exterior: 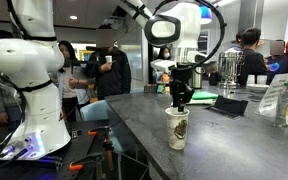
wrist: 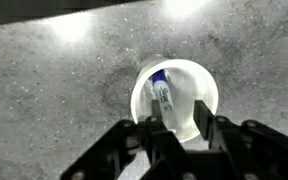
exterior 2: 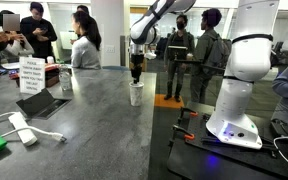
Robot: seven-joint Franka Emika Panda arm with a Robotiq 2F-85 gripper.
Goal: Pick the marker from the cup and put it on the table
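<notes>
cup (wrist: 184, 80): white paper, smooth, matt | marker (wrist: 164, 97): blurred, seems glossy plastic | table (wrist: 54, 80): grey, matt, finely speckled, stone-like grain | gripper (wrist: 179, 128): black, matt, hard finish | arm shell (exterior: 34, 60): white, smooth, glossy plastic with highlights

Soft, blurry frames; overhead glare on table (wrist: 74, 30)

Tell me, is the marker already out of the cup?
No, the wrist view shows the marker lying inside the cup, with the open hand poised over it.
</notes>
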